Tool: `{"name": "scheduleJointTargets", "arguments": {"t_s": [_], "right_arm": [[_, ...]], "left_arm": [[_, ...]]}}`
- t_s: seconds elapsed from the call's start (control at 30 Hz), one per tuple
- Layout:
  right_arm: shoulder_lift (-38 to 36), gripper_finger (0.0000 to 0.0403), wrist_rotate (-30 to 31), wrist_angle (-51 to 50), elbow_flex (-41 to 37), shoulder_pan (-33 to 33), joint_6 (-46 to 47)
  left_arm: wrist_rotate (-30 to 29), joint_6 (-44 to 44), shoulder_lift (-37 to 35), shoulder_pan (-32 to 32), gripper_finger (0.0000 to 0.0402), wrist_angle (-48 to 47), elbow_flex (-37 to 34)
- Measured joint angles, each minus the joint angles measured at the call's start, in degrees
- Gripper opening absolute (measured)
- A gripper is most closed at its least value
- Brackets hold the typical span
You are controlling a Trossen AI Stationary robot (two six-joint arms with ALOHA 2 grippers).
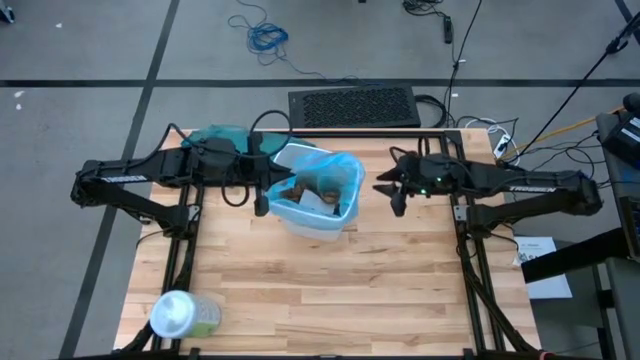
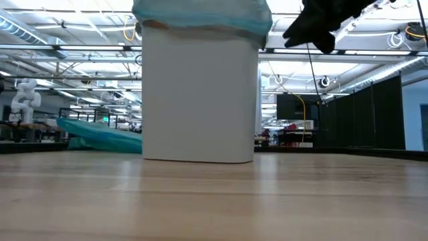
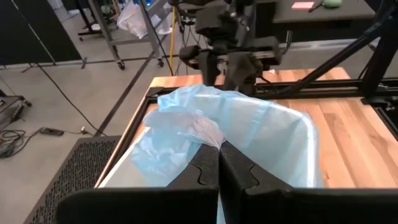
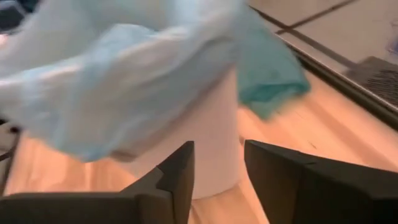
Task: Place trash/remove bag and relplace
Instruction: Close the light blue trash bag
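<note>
A white bin [image 1: 318, 222] stands mid-table, lined with the pale-blue bag [image 1: 335, 170]. Brown paper trash [image 1: 310, 188] lies inside it. My left gripper [image 1: 266, 200] is at the bin's left rim, shut on a gathered part of the bag [image 3: 186, 127]. My right gripper [image 1: 396, 192] hangs open just to the right of the bin, above the table and touching nothing. In the right wrist view its fingers [image 4: 177, 171] stand apart before the bin's wall [image 4: 214, 134], below the bag's overhang [image 4: 112, 74]. In the low view the bin [image 2: 200, 94] rests on its base. My left gripper pinches a bunched-up wad of the bag's film [image 3: 202, 132] between its two fingers, at the bin's left rim. Several layers are gathered there. The fingers come from the table's left, slanting slightly down. The wad stands up above the rim and the bag stays in the bin.
A darker teal plastic bag [image 1: 220, 135] lies at the far left behind the bin. A pale-green container with a white lid [image 1: 182, 315] lies at the near left corner. Bare wood [image 1: 350, 290] spreads in front of the bin.
</note>
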Motion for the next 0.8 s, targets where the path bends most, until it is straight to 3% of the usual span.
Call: {"name": "scheduleJointTargets", "arguments": {"t_s": [0.1, 0.23, 0.47, 0.8], "right_arm": [[1.5, 0.0165, -2.2, -0.7, 0.0, -3.1, -0.3], [3.4, 0.0190, -12.8, 3.1, -1.4, -8.2, -2.0], [3.3, 0.0174, -24.0, 18.6, -7.7, -12.3, -3.2], [7.2, 0.0148, -26.2, 38.0, -14.7, -12.6, 1.4]], "left_arm": [[-0.2, 0.0, 0.0, -0.2, 0.0000, 0.0, 0.0], [-0.2, 0.0, 0.0, -0.2, 0.0000, 0.0, 0.0], [-0.2, 0.0, 0.0, -0.2, 0.0000, -0.2, 0.0], [-0.3, 0.0, 0.0, -0.2, 0.0000, 0.0, 0.0]]}}
